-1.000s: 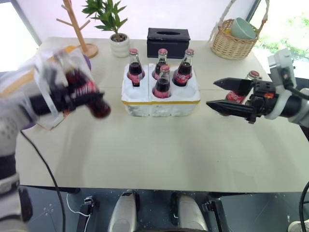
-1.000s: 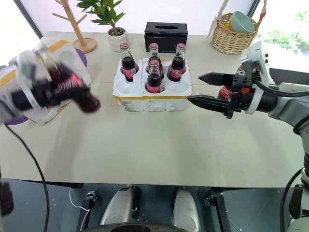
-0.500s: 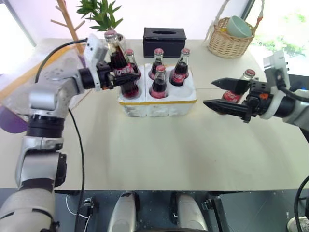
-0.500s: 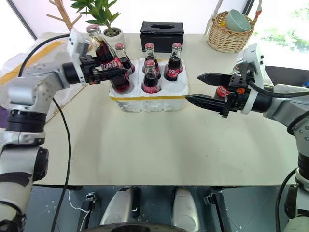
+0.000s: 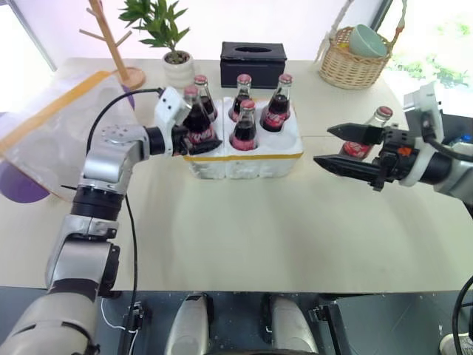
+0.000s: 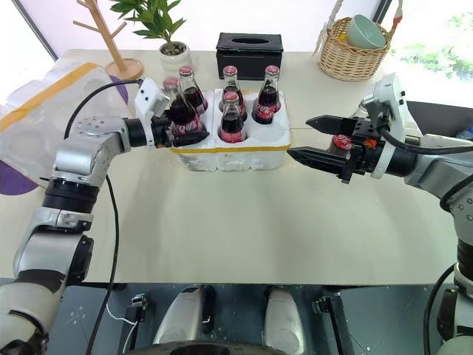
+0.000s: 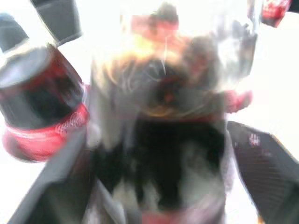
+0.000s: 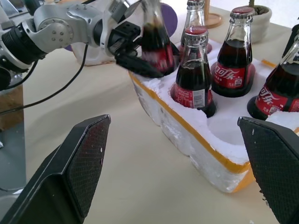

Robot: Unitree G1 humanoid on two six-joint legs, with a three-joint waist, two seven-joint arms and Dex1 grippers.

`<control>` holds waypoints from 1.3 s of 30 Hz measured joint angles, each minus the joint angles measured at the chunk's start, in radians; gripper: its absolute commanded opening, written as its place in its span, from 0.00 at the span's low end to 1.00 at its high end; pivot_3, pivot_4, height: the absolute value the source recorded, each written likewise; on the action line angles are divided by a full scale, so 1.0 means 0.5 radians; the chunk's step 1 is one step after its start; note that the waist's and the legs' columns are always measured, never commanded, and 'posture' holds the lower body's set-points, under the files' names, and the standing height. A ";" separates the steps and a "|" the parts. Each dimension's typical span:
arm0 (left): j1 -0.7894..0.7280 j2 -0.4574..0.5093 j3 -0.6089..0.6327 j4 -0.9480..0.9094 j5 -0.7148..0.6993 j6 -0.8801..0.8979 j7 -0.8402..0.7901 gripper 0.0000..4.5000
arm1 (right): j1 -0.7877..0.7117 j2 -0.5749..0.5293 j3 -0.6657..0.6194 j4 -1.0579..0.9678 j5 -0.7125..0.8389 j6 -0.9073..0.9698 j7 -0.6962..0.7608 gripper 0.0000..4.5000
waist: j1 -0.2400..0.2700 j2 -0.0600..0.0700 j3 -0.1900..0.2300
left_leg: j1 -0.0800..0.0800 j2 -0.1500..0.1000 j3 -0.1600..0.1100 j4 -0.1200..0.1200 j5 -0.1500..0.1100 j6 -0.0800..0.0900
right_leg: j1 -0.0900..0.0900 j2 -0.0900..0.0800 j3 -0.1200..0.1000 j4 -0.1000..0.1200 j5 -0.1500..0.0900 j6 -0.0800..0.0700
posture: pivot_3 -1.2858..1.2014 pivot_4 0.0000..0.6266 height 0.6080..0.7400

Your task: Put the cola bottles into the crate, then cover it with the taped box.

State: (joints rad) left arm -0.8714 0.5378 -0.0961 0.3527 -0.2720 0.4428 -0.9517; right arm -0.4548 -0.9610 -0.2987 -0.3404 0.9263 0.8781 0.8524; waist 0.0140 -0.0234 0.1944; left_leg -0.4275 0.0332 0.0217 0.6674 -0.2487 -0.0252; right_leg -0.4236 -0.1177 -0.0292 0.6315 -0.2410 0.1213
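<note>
Your taped box (image 5: 52, 133) sits far left on the table; the crate (image 5: 244, 151) holds five cola bottles (image 5: 244, 126). Left gripper (image 5: 194, 138) straddles the front-left one, fingers parted. Right gripper (image 5: 338, 148) hovers, fingers spread, beside the sixth bottle (image 5: 364, 140).

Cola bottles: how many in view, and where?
6. Five stand in the crate: three in the back row, one front middle, one front left at the left tool. One stands on the table behind the right tool.
</note>
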 measured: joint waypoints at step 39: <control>0.631 0.487 0.545 -1.568 -1.307 1.095 0.067 0.99 | 0.274 0.632 -0.146 0.582 -0.731 -0.503 -0.725 1.00 | -0.007 0.004 -0.001 | 0.033 0.001 -0.001 -0.006 -0.001 0.001 | 0.031 0.001 0.001 -0.005 -0.002 -0.001 | 0.52 0.24 0.97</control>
State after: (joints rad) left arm -0.5560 0.7811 0.1764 -0.4312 -0.9255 0.9903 -0.9180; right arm -0.3179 -0.6449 -0.3715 -0.0491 0.5611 0.6264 0.4897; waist 0.0104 -0.0216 0.1937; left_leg -0.4111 0.0334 0.0213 0.6643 -0.2492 -0.0249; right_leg -0.4079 -0.1174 -0.0286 0.6292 -0.2419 0.1207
